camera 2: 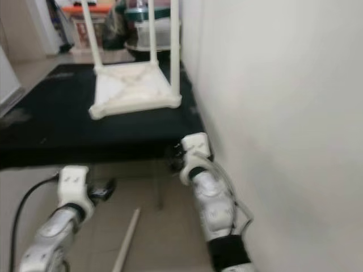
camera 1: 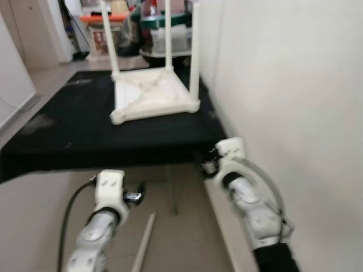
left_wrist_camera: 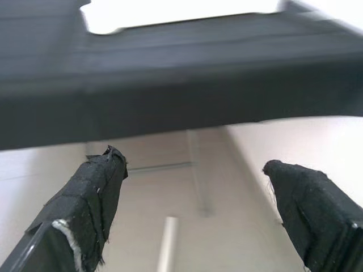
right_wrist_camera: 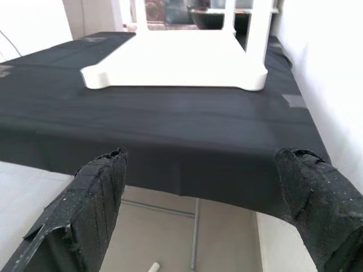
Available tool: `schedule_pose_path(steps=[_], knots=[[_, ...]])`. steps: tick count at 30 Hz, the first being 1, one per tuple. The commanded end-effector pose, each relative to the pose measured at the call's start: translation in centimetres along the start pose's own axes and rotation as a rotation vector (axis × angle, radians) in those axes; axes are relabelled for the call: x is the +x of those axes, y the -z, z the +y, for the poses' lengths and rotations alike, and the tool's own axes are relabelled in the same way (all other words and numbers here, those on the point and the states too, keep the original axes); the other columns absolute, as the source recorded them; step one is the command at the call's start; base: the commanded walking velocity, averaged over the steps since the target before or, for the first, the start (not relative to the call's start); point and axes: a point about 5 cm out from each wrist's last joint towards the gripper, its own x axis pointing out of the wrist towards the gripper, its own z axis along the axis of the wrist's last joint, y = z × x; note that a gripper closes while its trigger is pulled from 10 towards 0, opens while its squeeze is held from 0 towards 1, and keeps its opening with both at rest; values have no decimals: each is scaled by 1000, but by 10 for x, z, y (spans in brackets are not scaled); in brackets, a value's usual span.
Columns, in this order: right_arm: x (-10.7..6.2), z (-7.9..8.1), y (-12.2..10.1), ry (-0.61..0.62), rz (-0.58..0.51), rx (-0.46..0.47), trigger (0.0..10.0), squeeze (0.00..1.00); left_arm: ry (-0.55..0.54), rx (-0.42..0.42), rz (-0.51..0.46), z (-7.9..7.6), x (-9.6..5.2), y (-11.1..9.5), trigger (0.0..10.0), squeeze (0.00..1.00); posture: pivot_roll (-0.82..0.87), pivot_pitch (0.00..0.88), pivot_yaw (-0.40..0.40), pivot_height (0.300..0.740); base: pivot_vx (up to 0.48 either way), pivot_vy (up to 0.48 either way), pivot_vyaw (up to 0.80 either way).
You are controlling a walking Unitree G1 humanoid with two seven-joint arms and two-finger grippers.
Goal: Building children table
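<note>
A white children's table (camera 1: 150,96) lies upside down on a work table covered in black cloth (camera 1: 74,133). Three white legs stand up from it, one at the near right corner (camera 1: 194,51). A loose white leg (camera 1: 144,241) lies on the floor below the work table's front edge. My left gripper (left_wrist_camera: 193,161) is open and empty, low in front of the cloth edge, with the loose leg (left_wrist_camera: 167,243) beneath it. My right gripper (right_wrist_camera: 201,154) is open and empty at the work table's front right corner, facing the upturned table (right_wrist_camera: 181,65).
A white wall (camera 1: 283,85) runs close along my right side. Behind the work table are an orange-lidded box (camera 1: 102,22), a dark bowl (camera 1: 164,54) and other clutter. A thin metal table leg (right_wrist_camera: 195,238) stands under the cloth. A black cable (camera 1: 68,215) hangs by my left arm.
</note>
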Motion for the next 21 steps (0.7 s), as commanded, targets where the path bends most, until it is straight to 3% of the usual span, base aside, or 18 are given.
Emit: schedule_pose_path(steps=[1,11,21], knots=[[-2,-11,-1,30,-1,-22,10000,0,24,-4,-1,-7,1,0,10000,0,77,0,-28,740,292,0,0],[-1,-9,-2,4,-13,-72,10000,0,27,-3,-1,-8,1,1,10000,0,72,0,-27,740,293,0,0],[-1,-4,-4,-45,-24,-156,10000,0,31,-4,-1,-11,3,1,10000,0,70,0,-30,740,293,0,729]])
